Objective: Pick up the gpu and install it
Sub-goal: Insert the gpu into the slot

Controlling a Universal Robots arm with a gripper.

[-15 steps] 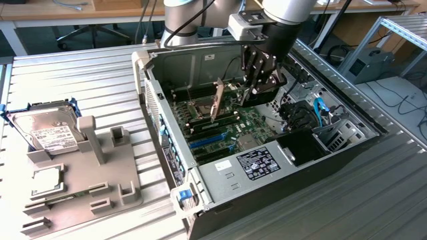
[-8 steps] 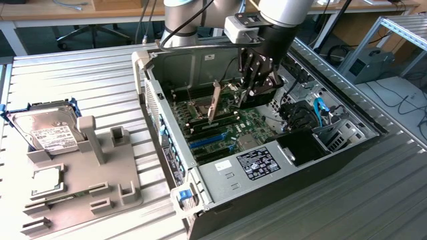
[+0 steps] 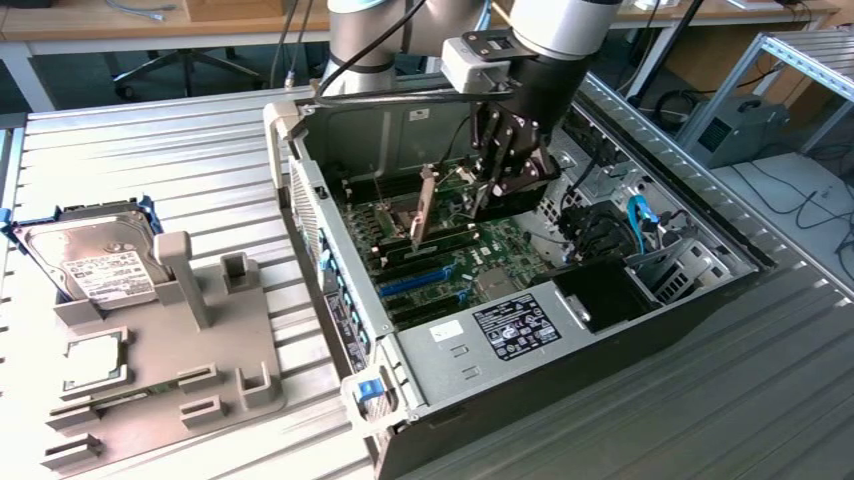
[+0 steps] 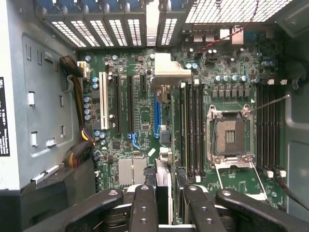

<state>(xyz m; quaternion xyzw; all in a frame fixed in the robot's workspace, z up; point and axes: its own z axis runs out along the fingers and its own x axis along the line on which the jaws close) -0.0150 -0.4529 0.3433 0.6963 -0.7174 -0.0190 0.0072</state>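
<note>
The gpu (image 3: 514,195) hangs upright inside the open computer case (image 3: 314,215), over the green motherboard (image 3: 467,265). My gripper (image 3: 501,190) is shut on its black body from above. Its metal bracket (image 3: 424,205) points toward the case's rear wall. In the wrist view the gpu (image 4: 164,186) is seen edge-on between my gripper's (image 4: 166,205) black fingers (image 4: 143,208), and its silver bracket (image 4: 166,72) lies near the slotted rear panel. The card runs along a blue slot (image 4: 157,113). I cannot tell whether its lower edge touches the slot.
Memory sticks (image 4: 193,130) and the CPU socket (image 4: 229,137) lie beside the card. A power supply (image 3: 514,330) fills the case's near end. At the exterior view's left, a grey fixture (image 3: 160,350) holds a hard drive (image 3: 87,255) and a chip (image 3: 94,365).
</note>
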